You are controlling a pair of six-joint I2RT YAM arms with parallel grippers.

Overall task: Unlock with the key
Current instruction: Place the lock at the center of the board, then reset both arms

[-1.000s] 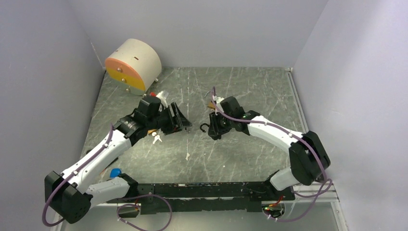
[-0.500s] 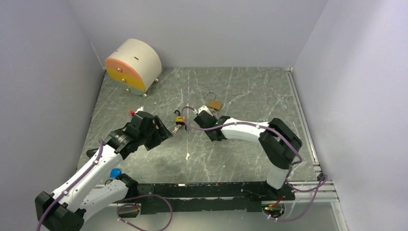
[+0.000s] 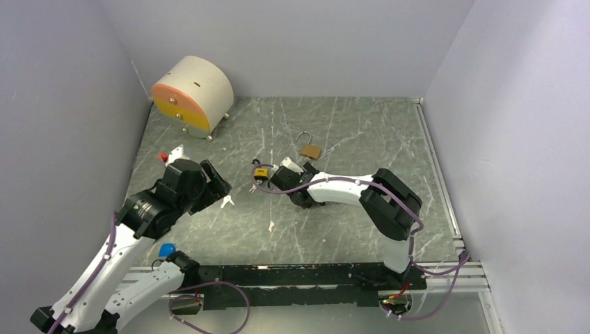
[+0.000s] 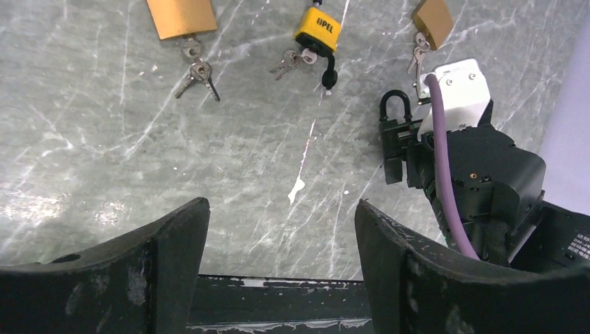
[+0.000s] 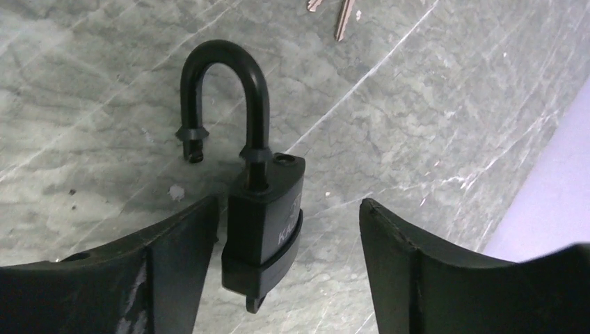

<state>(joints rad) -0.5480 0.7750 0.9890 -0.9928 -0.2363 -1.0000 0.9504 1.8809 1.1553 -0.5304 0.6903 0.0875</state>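
Observation:
A black padlock (image 5: 264, 223) lies on the marble table, its shackle (image 5: 222, 83) sprung open. A small dark key head (image 5: 254, 303) sticks out of its bottom end. My right gripper (image 5: 289, 205) is open around the padlock's body, which sits close against the left finger (image 5: 177, 243) and well clear of the other. In the left wrist view the same padlock (image 4: 394, 136) shows at the front of the right arm (image 4: 480, 174). My left gripper (image 4: 280, 207) is open and holds nothing, pulled back at the left (image 3: 214, 186).
A yellow padlock (image 4: 316, 28) with keys lies near the right gripper (image 3: 278, 179). Two brass padlocks (image 4: 181, 15) (image 4: 433, 19) and loose keys (image 4: 198, 69) lie round about. A round drawer unit (image 3: 191, 94) stands back left. Grey walls enclose the table.
My right gripper came down to the table and opened, letting go of the black padlock. My left arm drew back to the left, uncovering the yellow padlock, its jaws widening.

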